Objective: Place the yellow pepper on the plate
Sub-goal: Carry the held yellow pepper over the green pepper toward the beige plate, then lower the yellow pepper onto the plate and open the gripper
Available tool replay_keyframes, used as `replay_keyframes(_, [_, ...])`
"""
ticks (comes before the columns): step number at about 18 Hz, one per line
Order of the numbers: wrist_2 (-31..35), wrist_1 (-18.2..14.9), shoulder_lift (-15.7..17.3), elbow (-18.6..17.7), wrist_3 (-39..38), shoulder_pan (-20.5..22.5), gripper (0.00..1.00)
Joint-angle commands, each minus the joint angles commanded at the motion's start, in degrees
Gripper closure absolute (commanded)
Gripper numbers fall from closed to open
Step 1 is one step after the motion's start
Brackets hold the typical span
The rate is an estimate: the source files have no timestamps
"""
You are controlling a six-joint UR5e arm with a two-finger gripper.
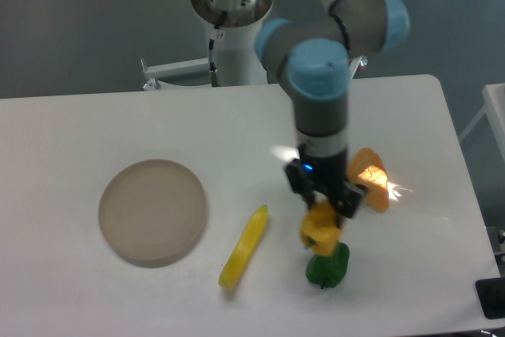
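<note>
The gripper [323, 209], clamped on the yellow pepper [319, 229] at lower centre-right, hung well right of the plate [152, 211] at left.

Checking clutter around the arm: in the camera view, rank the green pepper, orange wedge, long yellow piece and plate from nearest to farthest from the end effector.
From the end effector, which holds the yellow pepper:
1. Green pepper, just below it.
2. Orange wedge, to its right.
3. Long yellow piece, to its left.
4. Plate, far left.
</note>
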Motion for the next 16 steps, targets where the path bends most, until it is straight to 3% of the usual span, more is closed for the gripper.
replay_keyframes(6, [-0.6,0.2,0.5,-2.3,-19.0,-6.9,0.59])
replay_keyframes(11, [-0.7,0.7,-1.1,-6.8,-23.5,-10.6,0.59])
replay_keyframes(16, [-0.6,0.7,-2.3,-7.9,-28.3,-13.0,0.59])
